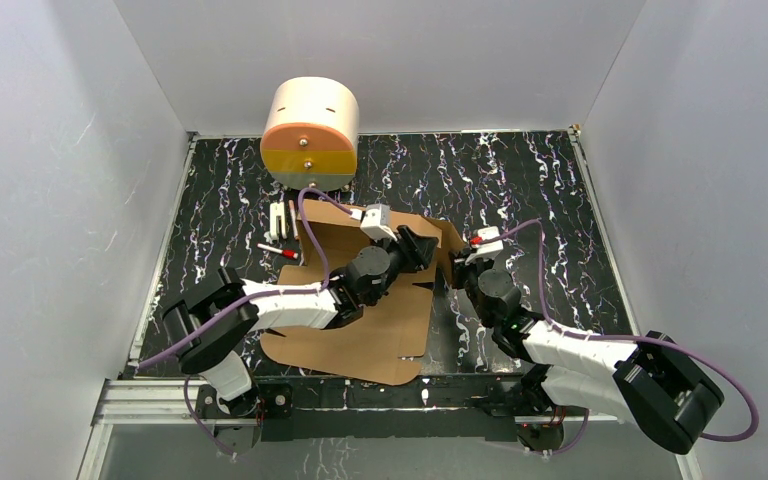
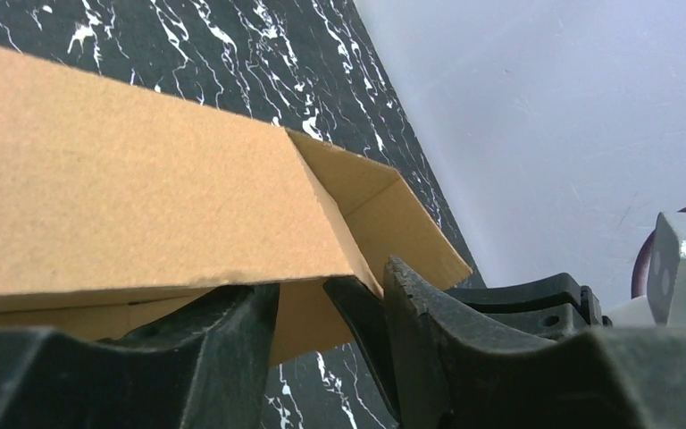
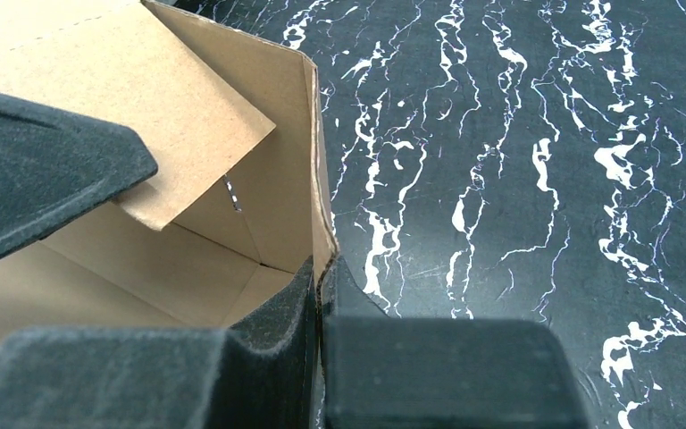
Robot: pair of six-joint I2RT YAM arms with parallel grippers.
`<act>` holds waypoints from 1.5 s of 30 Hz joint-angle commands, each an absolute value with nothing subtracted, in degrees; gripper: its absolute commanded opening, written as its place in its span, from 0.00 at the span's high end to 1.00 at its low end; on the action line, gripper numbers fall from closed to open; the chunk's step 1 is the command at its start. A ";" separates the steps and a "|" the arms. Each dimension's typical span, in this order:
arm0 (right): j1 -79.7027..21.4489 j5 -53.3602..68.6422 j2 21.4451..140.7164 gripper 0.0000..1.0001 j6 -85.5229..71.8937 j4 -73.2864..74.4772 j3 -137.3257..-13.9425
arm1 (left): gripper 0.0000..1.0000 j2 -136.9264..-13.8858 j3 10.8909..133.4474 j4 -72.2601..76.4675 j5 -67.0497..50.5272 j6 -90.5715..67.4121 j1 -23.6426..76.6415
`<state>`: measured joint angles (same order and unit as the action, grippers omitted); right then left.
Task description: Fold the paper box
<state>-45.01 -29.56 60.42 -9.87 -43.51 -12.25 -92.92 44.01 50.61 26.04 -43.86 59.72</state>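
Both my arms meet at a half-folded paper box [image 1: 360, 345] lying mid-table on the black marbled table [image 1: 530, 180].
My right gripper [image 3: 322, 281] is pressed together, pinching the paper box's raised right wall. My left gripper [image 2: 330, 299] is spread, its fingers straddling a folded flap's edge.

Cream cylinder [image 1: 310, 132], orange-and-yellow front, is sitting at black marbled table's [image 1: 560, 180] far edge; small white-and-red pieces [image 1: 280, 222] are lying nearby.
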 commanded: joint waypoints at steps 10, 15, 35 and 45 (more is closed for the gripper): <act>-45.44 -30.89 57.99 0.94 -7.22 -45.40 -13.00 | 0.89 -94.02 45.10 54.71 32.15 -19.09 60.21; -45.36 -29.97 57.79 0.94 -5.87 -45.49 -12.92 | 0.95 -95.09 45.35 54.80 33.30 -7.52 60.30; -45.41 -28.67 60.48 0.94 -4.59 -47.95 -13.05 | 0.91 -98.10 42.44 62.84 36.35 13.35 61.42; -45.44 -28.95 59.44 0.94 -4.40 -46.51 -13.66 | 0.69 -87.65 34.81 62.73 28.07 4.56 61.52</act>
